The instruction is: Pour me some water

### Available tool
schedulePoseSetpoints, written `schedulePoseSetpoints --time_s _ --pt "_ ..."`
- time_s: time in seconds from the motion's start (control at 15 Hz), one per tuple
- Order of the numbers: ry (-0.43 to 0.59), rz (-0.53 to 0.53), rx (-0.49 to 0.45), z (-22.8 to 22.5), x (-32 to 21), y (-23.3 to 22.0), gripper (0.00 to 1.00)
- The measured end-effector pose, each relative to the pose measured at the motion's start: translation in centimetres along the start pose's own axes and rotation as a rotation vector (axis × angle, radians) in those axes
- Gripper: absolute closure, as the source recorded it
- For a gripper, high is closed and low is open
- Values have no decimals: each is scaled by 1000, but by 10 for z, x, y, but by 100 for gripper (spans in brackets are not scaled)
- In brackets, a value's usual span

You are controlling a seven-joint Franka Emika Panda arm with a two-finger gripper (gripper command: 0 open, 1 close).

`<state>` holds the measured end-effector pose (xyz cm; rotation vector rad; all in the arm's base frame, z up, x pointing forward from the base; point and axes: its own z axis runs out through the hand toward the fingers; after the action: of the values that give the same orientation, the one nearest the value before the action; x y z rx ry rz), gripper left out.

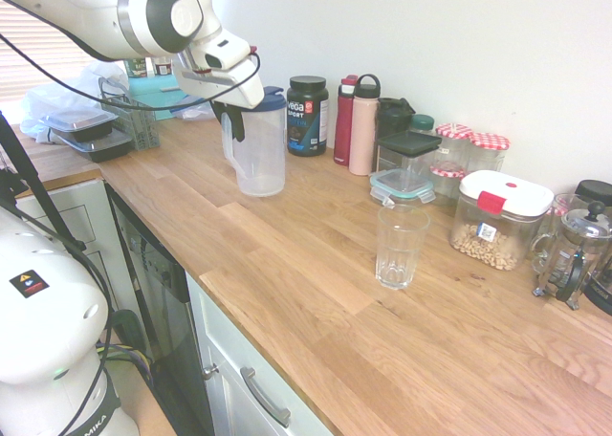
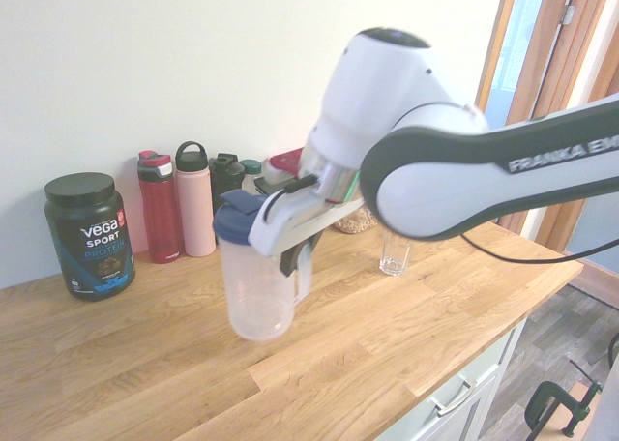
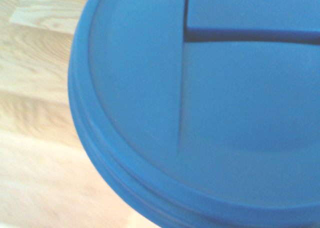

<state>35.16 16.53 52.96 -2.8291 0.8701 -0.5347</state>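
Clear blue-lidded pitcher (image 2: 259, 286) lifted off the counter; empty glass (image 1: 400, 246) upright.

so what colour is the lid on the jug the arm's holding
Blue; the lid fills the wrist view, on the clear jug in the gripper.

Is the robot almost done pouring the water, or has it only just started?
Neither, the pouring hasn't started yet. Done: the gripper is shut on the handle of the jug, and in the second exterior view the jug hangs clear of the counter. In hand: carrying the jug, which is upright with its blue lid on. Left: bringing it to the glass, which stands empty further along the counter, and tipping it.
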Motion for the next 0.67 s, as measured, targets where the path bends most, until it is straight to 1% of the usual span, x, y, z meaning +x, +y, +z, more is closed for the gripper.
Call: schedulePoseSetpoints --time_s 0.27,0.47,0.67 --pt "-60 -47 8 -53 39 105 100" --pt "-111 -73 15 -68 66 175 100" --pt "-156 -57 38 -80 88 241 100"
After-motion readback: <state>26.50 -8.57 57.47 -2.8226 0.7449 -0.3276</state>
